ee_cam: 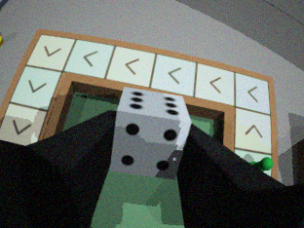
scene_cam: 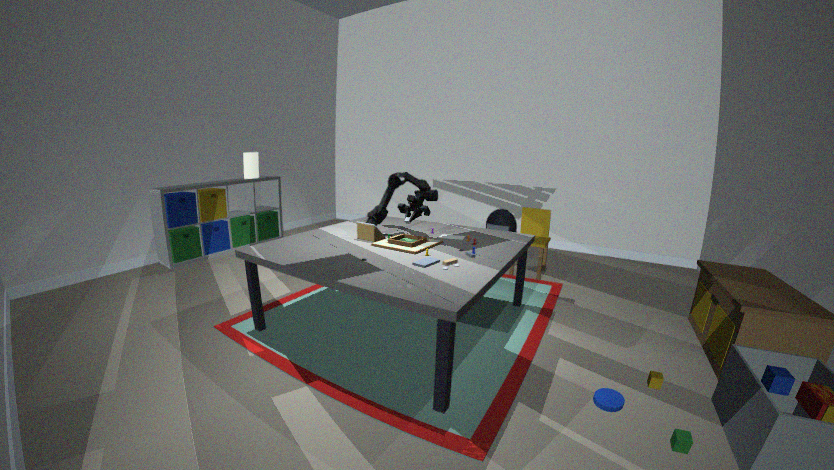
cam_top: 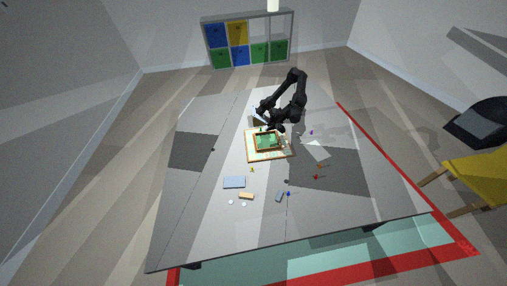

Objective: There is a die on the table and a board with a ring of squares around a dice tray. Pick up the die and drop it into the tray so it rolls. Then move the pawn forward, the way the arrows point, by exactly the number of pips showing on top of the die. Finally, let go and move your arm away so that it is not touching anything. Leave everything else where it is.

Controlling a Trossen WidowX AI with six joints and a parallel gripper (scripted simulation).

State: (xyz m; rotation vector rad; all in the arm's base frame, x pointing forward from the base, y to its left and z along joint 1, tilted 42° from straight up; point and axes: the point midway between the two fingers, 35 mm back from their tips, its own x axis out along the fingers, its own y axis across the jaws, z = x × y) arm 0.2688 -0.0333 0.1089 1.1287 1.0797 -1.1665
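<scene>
Die held over tray
Fingers clamp the die (ee_cam: 150, 133) above the green tray (ee_cam: 139, 225); green pawn (ee_cam: 265, 164) on the board's right side in the wrist view.

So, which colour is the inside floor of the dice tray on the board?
Green, in lighter and darker patches; the wooden-rimmed dice tray shows best in the wrist view.
</scene>
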